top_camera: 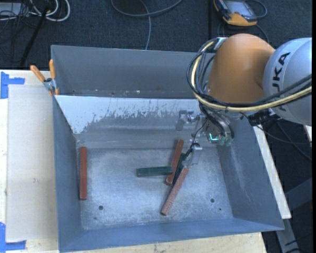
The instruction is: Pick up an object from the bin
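My gripper [190,154] hangs below the arm's orange cover at the right of the bin floor. It is right above the upper ends of two brown sticks. One brown stick [176,161] leans from upper right to lower left just left of the gripper. A longer brown stick [173,193] runs from under the gripper down toward the bin's front. A dark green flat bar [153,171] lies level in the middle, its right end meeting the first brown stick.
Another brown stick [82,173] lies upright along the bin's left side, far from the gripper. The bin's sloped walls close in on all sides, and the right wall is near the gripper.
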Controlling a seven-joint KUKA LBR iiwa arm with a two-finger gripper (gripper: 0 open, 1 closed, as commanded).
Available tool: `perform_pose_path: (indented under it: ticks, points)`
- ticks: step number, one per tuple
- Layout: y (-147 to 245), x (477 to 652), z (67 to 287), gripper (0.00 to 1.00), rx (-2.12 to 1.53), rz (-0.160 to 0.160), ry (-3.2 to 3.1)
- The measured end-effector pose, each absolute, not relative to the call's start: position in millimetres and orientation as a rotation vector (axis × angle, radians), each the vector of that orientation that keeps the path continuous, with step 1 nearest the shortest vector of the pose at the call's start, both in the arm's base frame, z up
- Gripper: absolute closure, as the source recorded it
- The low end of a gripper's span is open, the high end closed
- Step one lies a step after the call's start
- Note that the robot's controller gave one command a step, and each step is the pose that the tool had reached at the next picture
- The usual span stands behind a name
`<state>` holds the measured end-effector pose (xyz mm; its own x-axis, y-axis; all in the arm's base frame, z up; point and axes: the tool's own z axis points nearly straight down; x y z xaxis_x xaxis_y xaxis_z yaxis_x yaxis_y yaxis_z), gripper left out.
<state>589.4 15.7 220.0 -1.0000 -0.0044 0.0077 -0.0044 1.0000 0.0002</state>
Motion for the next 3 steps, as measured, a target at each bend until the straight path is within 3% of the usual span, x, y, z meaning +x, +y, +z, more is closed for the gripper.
perform_pose_path:
  ticks: [1,2,3]
  points:
    - [29.0,562.8,65.1,0.0,-0.124,-0.001,-3.131]
    - [28.9,565.3,69.5,1.0,-0.126,-0.002,-3.138]
    - [10.9,561.9,216.6,1.0,-0.258,-0.001,-3.14]
